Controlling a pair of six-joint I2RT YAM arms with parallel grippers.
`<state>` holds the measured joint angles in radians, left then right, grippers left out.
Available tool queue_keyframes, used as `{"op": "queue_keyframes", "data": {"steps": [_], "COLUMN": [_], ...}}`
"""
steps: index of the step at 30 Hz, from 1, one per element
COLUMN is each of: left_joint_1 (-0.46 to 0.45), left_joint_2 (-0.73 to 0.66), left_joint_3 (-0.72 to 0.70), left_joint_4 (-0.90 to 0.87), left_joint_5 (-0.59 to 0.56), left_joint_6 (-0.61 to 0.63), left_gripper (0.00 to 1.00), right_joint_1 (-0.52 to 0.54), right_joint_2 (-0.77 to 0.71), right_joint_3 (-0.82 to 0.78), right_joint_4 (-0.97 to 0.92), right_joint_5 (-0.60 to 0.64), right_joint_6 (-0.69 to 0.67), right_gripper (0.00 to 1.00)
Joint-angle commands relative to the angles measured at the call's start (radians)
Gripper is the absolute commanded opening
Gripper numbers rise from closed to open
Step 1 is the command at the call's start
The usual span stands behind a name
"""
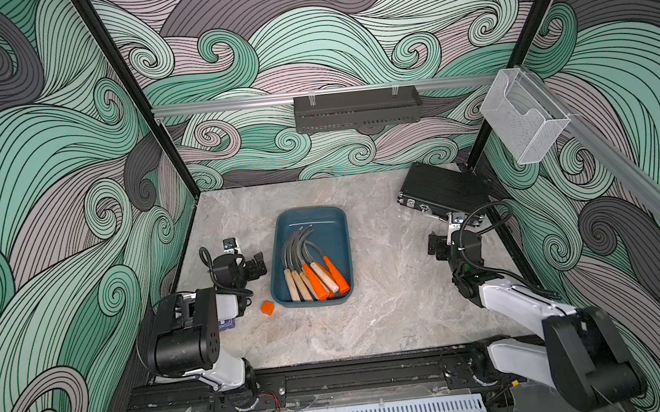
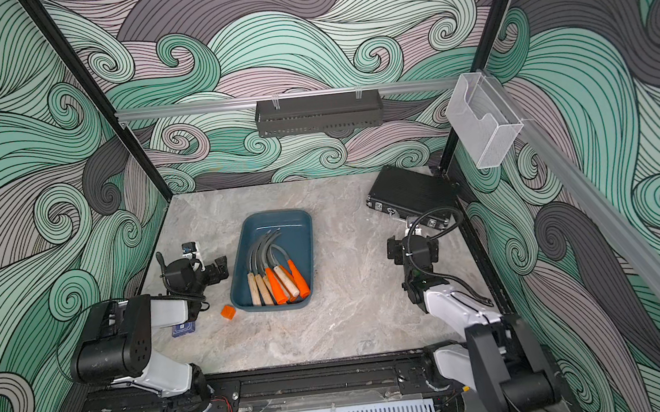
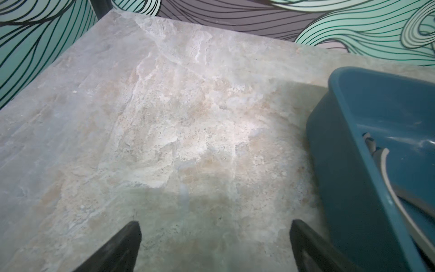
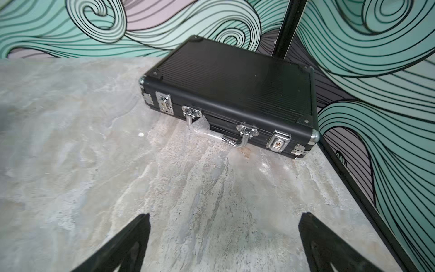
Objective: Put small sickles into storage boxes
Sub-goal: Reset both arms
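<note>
Hanging left gripper (image 1: 258,264), jaws spread, just left of storage box (image 1: 324,226), small sickles (image 1: 309,267) inside lengthwise up-frame (right gripper (image 1: 434,248) spread too, farther).

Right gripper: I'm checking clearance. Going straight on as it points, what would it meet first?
Probably the case, its handle side facing the open right gripper; only bare table lies between, though depth is unclear.
</note>
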<state>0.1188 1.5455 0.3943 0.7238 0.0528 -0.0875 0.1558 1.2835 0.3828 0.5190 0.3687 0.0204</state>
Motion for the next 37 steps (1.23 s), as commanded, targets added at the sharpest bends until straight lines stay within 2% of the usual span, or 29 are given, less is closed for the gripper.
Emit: {"op": "queue_keyframes", "data": {"steps": [1,3,4,5,7,8,9,10,13,37], "left_joint_1": [-0.004,-0.004,-0.006,-0.008,-0.010,-0.013,-0.016,-0.018,-0.022,-0.024], "left_joint_2": [-0.007,-0.027,-0.036,-0.018,-0.023,-0.030,-0.021,-0.022,-0.014,-0.018], "left_joint_3": [0.014,0.039,0.050,0.042,0.051,0.056,0.052,0.057,0.086,0.083], "left_joint_4": [0.093,0.006,-0.025,0.021,-0.013,-0.026,-0.007,-0.019,-0.069,-0.063], "left_joint_5": [-0.031,-0.038,-0.049,-0.044,-0.049,-0.060,-0.059,-0.059,0.001,-0.002], "left_joint_6": [0.031,0.014,0.005,0.022,0.016,0.013,0.021,0.023,0.058,0.057], "left_gripper": [0.99,0.99,0.99,0.99,0.99,0.99,0.99,0.99,0.99,0.99], "right_joint_1": [-0.006,-0.028,-0.035,-0.049,-0.117,-0.123,-0.122,-0.123,-0.122,-0.119], "right_joint_2": [0.121,0.162,0.201,0.249,0.237,0.285,0.285,0.251,0.276,0.273], "right_joint_3": [-0.003,0.025,0.027,0.012,0.026,-0.002,0.000,0.017,0.001,0.005], "right_joint_4": [0.287,0.266,0.293,0.389,0.297,0.425,0.429,0.333,0.413,0.397], "right_joint_5": [0.001,-0.077,-0.102,-0.132,-0.250,-0.263,-0.261,-0.262,-0.261,-0.282], "right_joint_6": [-0.081,-0.088,-0.086,-0.088,-0.036,-0.038,-0.038,-0.036,-0.040,-0.050], "right_gripper": [0.99,0.99,0.99,0.99,0.99,0.99,0.99,0.99,0.99,0.99]}}
